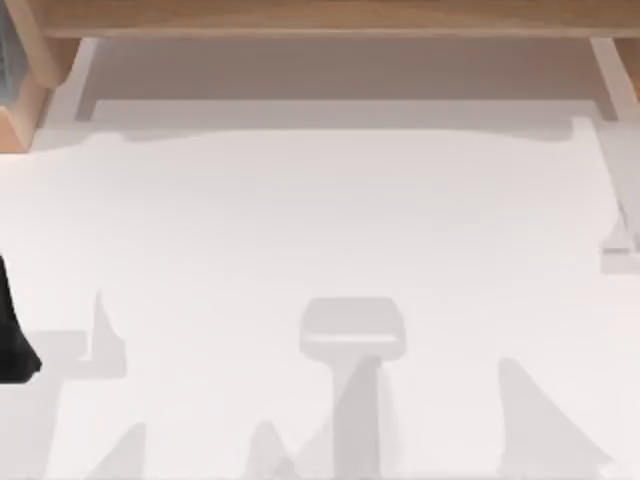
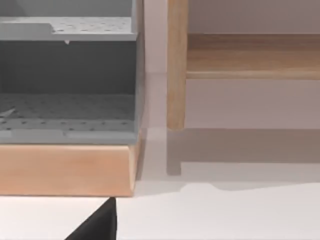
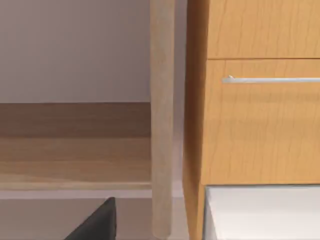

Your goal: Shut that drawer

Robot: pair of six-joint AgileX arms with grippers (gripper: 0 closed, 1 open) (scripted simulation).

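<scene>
The drawer (image 1: 340,70) sits pulled out at the table's far edge, well apart from the left gripper (image 1: 15,340); whether either gripper's fingers are open, I cannot tell

Grey perforated shelf unit (image 2: 67,75); wood cabinet door (image 3: 260,120), silver handle (image 3: 272,79).

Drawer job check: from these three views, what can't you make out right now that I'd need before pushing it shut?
- The drawer: in the top view it is out of sight, off to the right, so how far it stands open is unclear.
- Left gripper: a dark tip at the left wrist view's edge; fingers cut off.
- Right gripper: likewise cut off by the right wrist view's edge.
- Left arm: a dark sliver at the top view's left edge.
</scene>
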